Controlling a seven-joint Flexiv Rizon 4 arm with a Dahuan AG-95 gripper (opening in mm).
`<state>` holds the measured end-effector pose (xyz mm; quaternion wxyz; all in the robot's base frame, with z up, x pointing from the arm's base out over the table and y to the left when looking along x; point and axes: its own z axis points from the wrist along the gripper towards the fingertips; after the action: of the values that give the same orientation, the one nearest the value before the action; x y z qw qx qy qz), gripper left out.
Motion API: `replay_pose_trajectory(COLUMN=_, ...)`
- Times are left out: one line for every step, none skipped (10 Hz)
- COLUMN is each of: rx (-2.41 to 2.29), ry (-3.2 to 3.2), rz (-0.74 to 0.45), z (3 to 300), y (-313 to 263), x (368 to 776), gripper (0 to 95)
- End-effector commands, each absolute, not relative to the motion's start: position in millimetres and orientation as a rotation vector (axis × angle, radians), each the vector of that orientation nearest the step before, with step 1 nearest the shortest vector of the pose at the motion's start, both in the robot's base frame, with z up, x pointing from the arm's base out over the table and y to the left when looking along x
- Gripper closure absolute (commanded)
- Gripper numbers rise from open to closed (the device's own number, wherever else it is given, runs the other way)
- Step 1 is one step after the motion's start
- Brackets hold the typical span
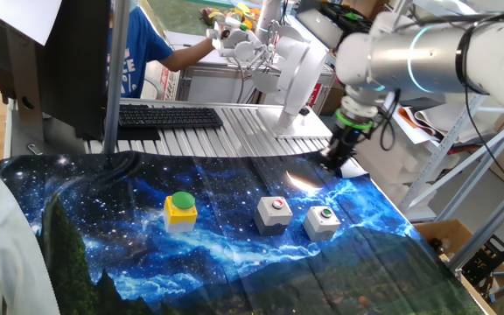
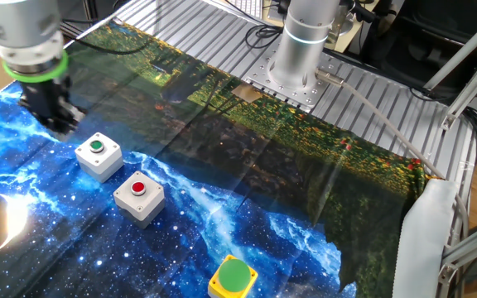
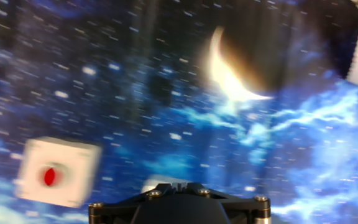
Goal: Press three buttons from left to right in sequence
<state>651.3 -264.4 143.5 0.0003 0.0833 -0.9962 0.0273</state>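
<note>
One fixed view: yellow cube (image 1: 181, 213) domed; grey cubes (image 1: 274, 213) boxy; cloth (image 1: 103, 254) glossy.

A starry blue cloth (image 1: 234, 236) carries one yellow green-capped box (image 1: 181, 209) and two grey boxes (image 1: 274, 213).

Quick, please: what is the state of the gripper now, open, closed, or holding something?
Gripper: closed. It holds nothing visible.
</note>
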Motion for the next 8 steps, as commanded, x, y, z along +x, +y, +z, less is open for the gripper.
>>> replay_pose_trajectory(rx=0.247, ry=-3.14, rz=0.078, z=133.9, y=-261.0, x=651.9, gripper=95.0)
replay_pose_trajectory(rx=0.24, ry=-3.14, rz=0.063, z=130.0, y=-260.3, x=652.2, gripper=95.0)
replay_pose_trajectory(rx=0.233, ry=-3.14, rz=0.063, z=129.9, y=-260.1, x=652.1, gripper=95.0)
replay_pose_trajectory(rx=0.224, ry=-3.14, rz=0.059, z=129.9, y=-260.1, x=652.1, gripper=95.0)
replay_pose_trajectory(rx=0.221, ry=-3.139, rz=0.061, z=129.7, y=-260.0, x=652.1, gripper=95.0)
replay_pose_trajectory(rx=0.207, ry=-3.139, rz=0.062, z=128.8, y=-259.2, x=651.7, gripper=95.0)
replay_pose_trajectory(rx=0.198, ry=-3.136, rz=0.063, z=128.7, y=-259.0, x=651.7, gripper=95.0)
replay_pose_trajectory(rx=0.193, ry=-3.134, rz=0.066, z=128.7, y=-259.0, x=651.7, gripper=95.0)
